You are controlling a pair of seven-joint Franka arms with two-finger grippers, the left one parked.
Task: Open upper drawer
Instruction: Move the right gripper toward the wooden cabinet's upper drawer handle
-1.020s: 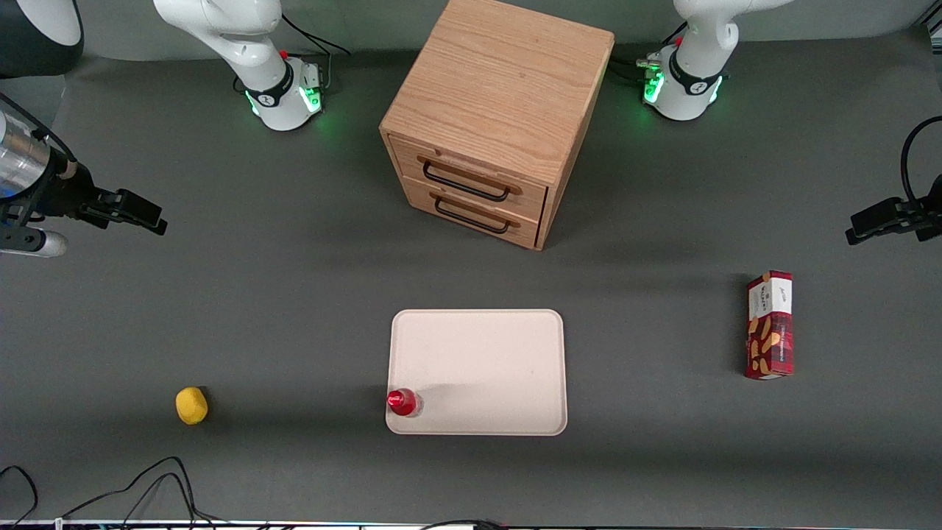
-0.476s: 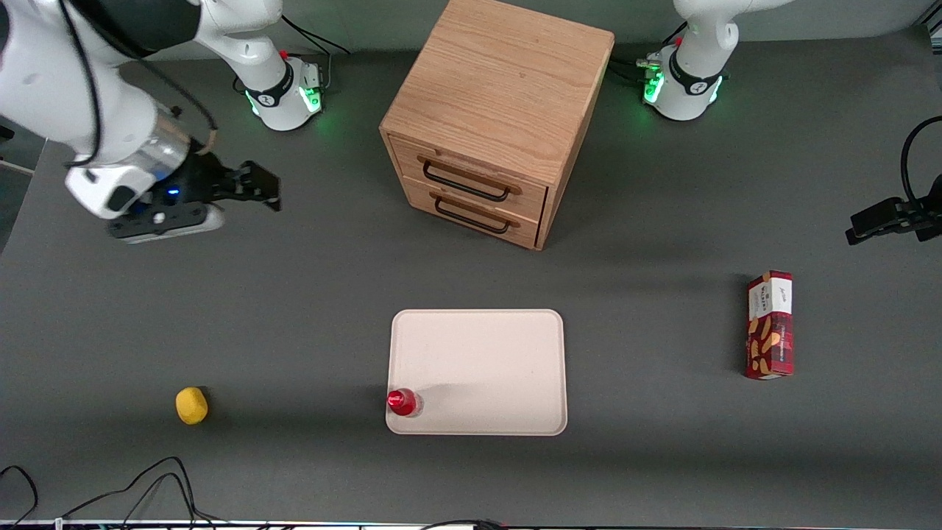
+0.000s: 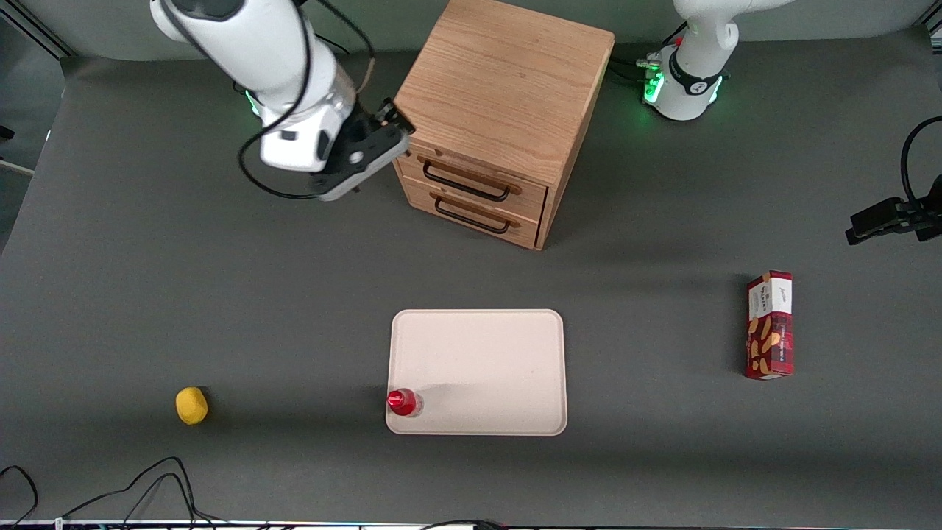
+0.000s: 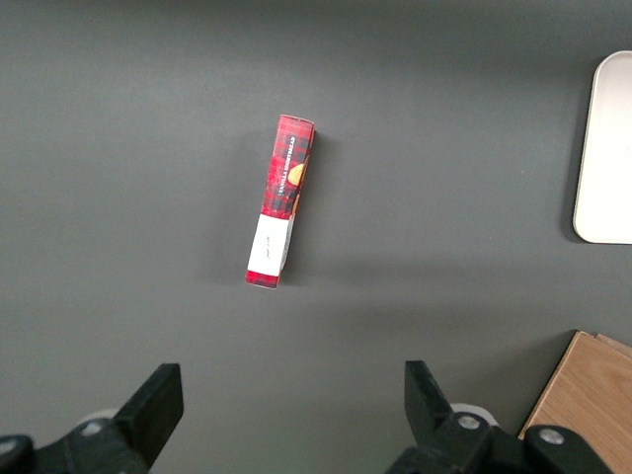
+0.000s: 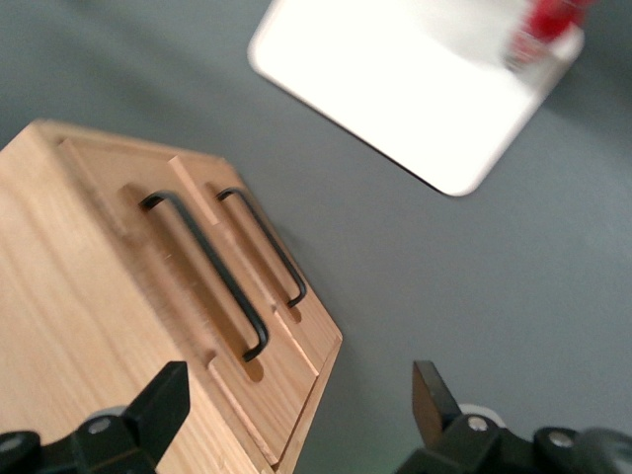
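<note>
The pincer (image 3: 392, 124) hangs at the top front corner of the cabinet (image 3: 500, 81), on the working arm's end of it, and isn't touching anything. In the wrist view its fingers (image 5: 163, 397) are spread wide with nothing between them. That makes sense to me: it looks like it's lining up so the open jaws can slip around the handle (image 3: 464, 182), and it's not there yet.

The upper drawer (image 3: 471, 168) is the top one of two in that cabinet, which stands on the desk (image 3: 221, 309) farther from the front camera than everything else. It's a wide, shallow, light oak front with a thin black wire handle across it, sitting flush with the lower drawer (image 3: 471, 213), so it looks fully shut. The handle stands off the wood, probably enough room for a finger.

Nearer the camera there's a white tray (image 3: 486, 353) with a red bottle (image 3: 403, 402) on its corner. A yellow fruit (image 3: 191, 405) lies toward the working arm's end, and a red snack box (image 3: 770, 324) toward the parked arm's end. All of it is well clear of the drawer's path.
</note>
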